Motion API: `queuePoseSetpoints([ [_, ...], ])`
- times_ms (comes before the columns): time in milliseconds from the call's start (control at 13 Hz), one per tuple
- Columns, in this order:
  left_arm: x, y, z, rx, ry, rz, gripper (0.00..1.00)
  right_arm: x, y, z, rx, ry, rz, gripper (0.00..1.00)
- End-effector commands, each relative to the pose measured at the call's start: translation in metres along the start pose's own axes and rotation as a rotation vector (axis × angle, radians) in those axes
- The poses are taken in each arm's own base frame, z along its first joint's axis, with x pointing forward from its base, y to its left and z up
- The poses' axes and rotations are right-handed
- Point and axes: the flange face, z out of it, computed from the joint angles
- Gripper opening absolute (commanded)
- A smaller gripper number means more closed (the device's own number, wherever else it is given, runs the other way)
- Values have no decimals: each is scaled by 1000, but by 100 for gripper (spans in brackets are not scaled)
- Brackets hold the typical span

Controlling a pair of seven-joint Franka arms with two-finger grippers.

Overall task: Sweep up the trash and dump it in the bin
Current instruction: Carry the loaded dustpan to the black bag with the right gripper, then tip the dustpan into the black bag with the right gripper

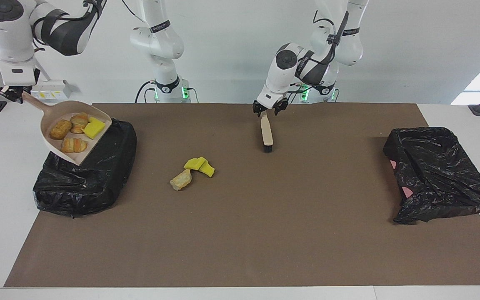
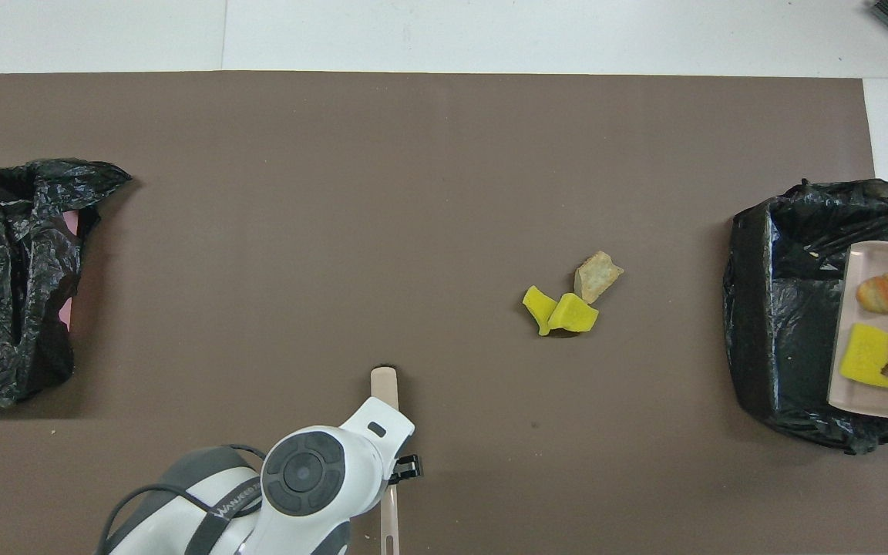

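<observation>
Beige dustpan (image 1: 75, 135) of trash (image 1: 74, 131), clasped by right gripper (image 1: 15, 93), over bin (image 1: 86, 175); left gripper (image 1: 270, 109) spread astride hand brush (image 1: 266, 133).

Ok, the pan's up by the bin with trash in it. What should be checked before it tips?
1. Grip: right gripper shut on the dustpan handle: ok.
2. Dustpan lip over the bin: ok.
3. Load: four pieces sit in the dustpan: ok.
4. All trash collected: not ok; three pieces lie on the mat.
5. Tipping path: brush mid-table, left gripper at its handle, well apart from the bin: ok.
</observation>
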Motion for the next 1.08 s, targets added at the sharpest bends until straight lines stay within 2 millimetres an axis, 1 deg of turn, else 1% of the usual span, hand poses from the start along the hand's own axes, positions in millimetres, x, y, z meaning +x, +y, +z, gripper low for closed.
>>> queuePoseSetpoints([
  [0,49,-12,-31,-35,15,-75,100,18,8,-3,-57,-75,-108,0],
  [77,65,-19,-44,-41,27,-75,100,25,9,-7,-61,-83,-125,0],
  [154,77,-26,-59,-36,48,-39,100,28,9,-9,-64,-88,-131,0],
  [231,96,-39,-76,-37,64,-24,100,28,10,-10,-68,-119,-146,0],
  [385,129,-74,-110,-56,85,49,100,36,13,-19,-88,-191,-197,0],
  [462,144,-91,-134,-63,94,86,100,37,11,-19,-89,-219,-214,0],
  [617,172,-128,-170,-65,117,132,100,41,12,-25,-100,-269,-243,0],
  [694,190,-149,-194,-74,136,131,100,40,11,-25,-96,-273,-242,0],
  [771,204,-164,-213,-74,132,135,100,37,10,-28,-84,-276,-234,0],
  [925,227,-194,-246,-73,132,160,100,22,-2,-48,-85,-288,-195,0],
  [1002,236,-210,-262,-73,134,154,100,22,-4,-59,-95,-292,-190,0],
])
